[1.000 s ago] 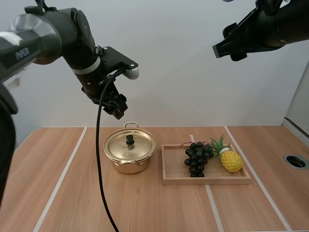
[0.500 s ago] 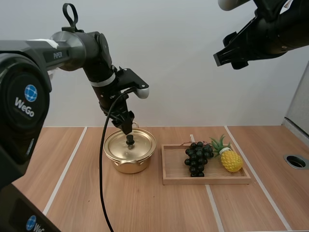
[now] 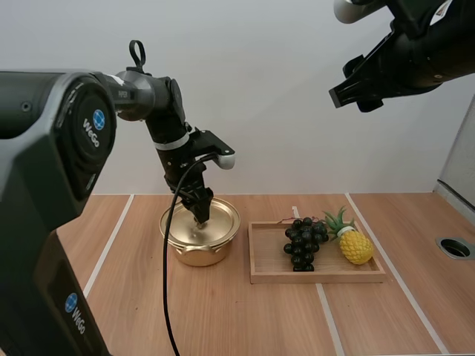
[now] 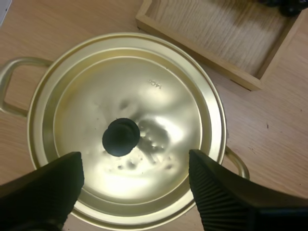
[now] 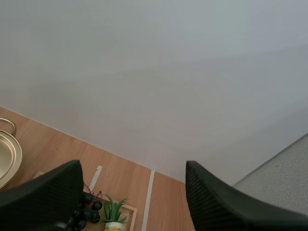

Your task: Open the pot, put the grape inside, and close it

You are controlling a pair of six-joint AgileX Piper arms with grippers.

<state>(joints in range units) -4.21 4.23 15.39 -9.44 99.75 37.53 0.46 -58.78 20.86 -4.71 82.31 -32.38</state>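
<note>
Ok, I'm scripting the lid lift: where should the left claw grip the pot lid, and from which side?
The black knob at the centre of the lid, from straight above. The lid is a dented, nearly flat panel with a raised rim; the knob stands up from it. The open left claw hovers over it.

L fingers apart, ribbed faces inward | gold lid on pot under them | black knob betw. tips, nearer one finger, touching neither | wooden tray beyond pot, past fingertips, just beside it | all on wood counter
</note>
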